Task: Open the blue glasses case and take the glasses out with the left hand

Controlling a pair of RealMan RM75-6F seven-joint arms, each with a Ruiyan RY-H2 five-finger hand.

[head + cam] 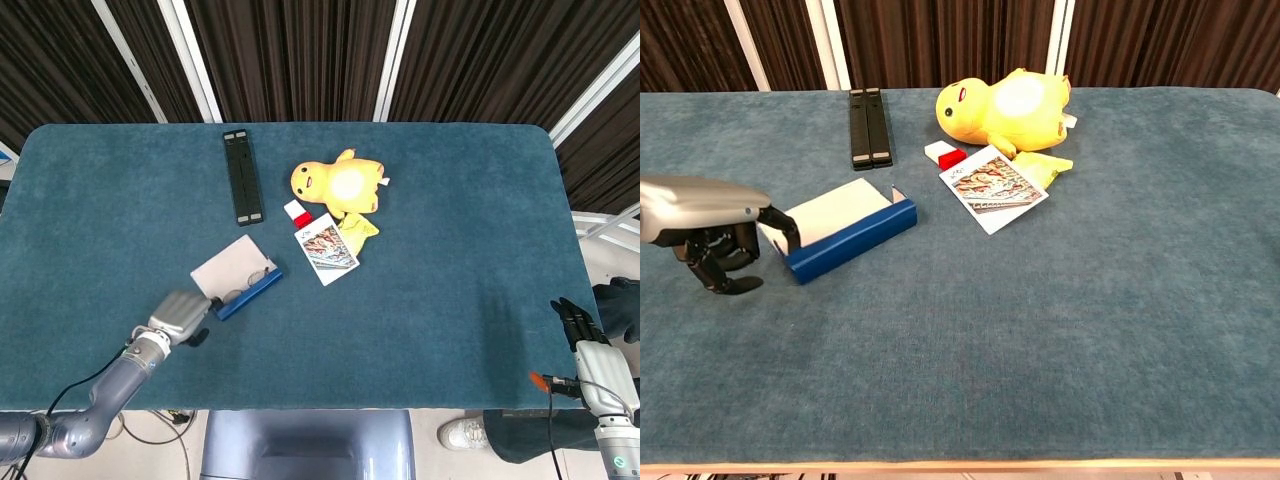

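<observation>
The blue glasses case (250, 291) (852, 236) lies open and askew on the table, its pale lid (229, 266) folded flat behind it. The glasses (251, 282) show faintly inside in the head view; the chest view hides them behind the case's front wall. My left hand (180, 314) (702, 212) is at the case's near left end, a fingertip hooked onto that end and the thumb held apart on the near side, off the case. My right hand (589, 344) hangs off the table's right front corner, dark fingers straight, holding nothing.
A yellow plush toy (338, 185) (1005, 105) lies at the back centre. In front of it are a picture card (327, 248) (995, 186) and a small red and white block (297, 212) (945, 154). A long black bar (242, 177) (868, 127) lies behind the case.
</observation>
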